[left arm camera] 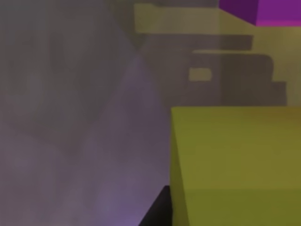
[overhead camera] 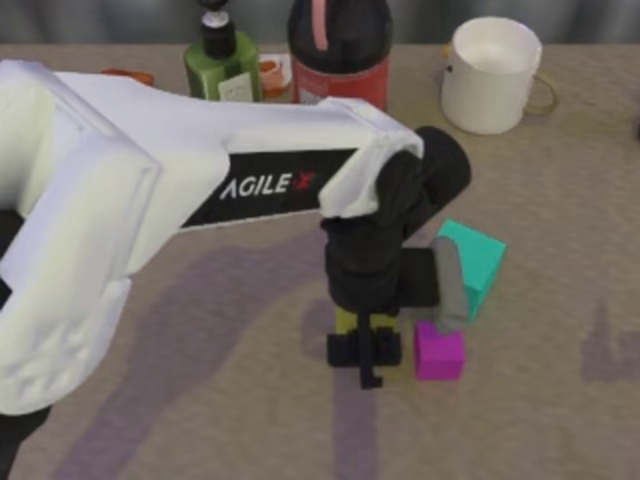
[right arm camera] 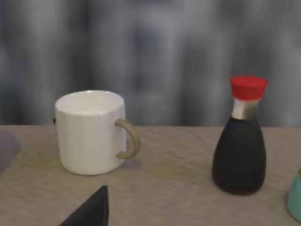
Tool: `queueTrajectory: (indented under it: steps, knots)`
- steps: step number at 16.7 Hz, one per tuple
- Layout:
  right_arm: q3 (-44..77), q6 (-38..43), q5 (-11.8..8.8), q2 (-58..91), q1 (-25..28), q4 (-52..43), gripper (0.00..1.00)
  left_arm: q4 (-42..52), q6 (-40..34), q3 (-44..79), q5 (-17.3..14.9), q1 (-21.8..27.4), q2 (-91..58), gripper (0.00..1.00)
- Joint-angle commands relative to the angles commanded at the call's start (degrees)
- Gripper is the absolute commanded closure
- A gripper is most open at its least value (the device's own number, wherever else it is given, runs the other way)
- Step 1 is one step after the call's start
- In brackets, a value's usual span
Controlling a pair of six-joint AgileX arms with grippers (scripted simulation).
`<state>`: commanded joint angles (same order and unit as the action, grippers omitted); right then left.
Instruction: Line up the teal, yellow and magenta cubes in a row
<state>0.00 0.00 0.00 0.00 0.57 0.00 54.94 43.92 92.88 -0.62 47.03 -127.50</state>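
Observation:
My left gripper [overhead camera: 366, 352] reaches in over the table's middle and stands over the yellow cube [overhead camera: 346, 322], which it mostly hides from above. In the left wrist view the yellow cube [left arm camera: 235, 165] fills the space between the jaws, with one dark finger [left arm camera: 157, 212] flat against its side; the gripper is shut on it. The small magenta cube [overhead camera: 438, 353] lies just right of the gripper, also seen as the magenta cube [left arm camera: 263, 12]. Behind it and to the right sits the larger teal cube [overhead camera: 473, 258]. My right gripper is out of the top view; its wrist view shows one dark fingertip [right arm camera: 96, 209] with nothing held.
Along the back edge stand a green bottle [overhead camera: 220, 60], a cola bottle [overhead camera: 340, 50] and a white mug [overhead camera: 490, 75]. The right wrist view faces the mug [right arm camera: 89, 134] and a black sauce bottle with a red cap [right arm camera: 240, 150].

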Motion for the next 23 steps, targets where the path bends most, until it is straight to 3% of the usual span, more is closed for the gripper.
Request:
queueTrajectory:
  steps: [1, 14, 23]
  knots:
    - [0.0, 0.0, 0.0, 0.0, 0.0, 0.0, 0.00, 0.0, 0.0, 0.0, 0.0, 0.0, 0.0, 1.00]
    - [0.0, 0.0, 0.0, 0.0, 0.0, 0.0, 0.00, 0.0, 0.0, 0.0, 0.0, 0.0, 0.0, 0.02]
    - [0.0, 0.0, 0.0, 0.0, 0.0, 0.0, 0.00, 0.0, 0.0, 0.0, 0.0, -0.1, 0.0, 0.00]
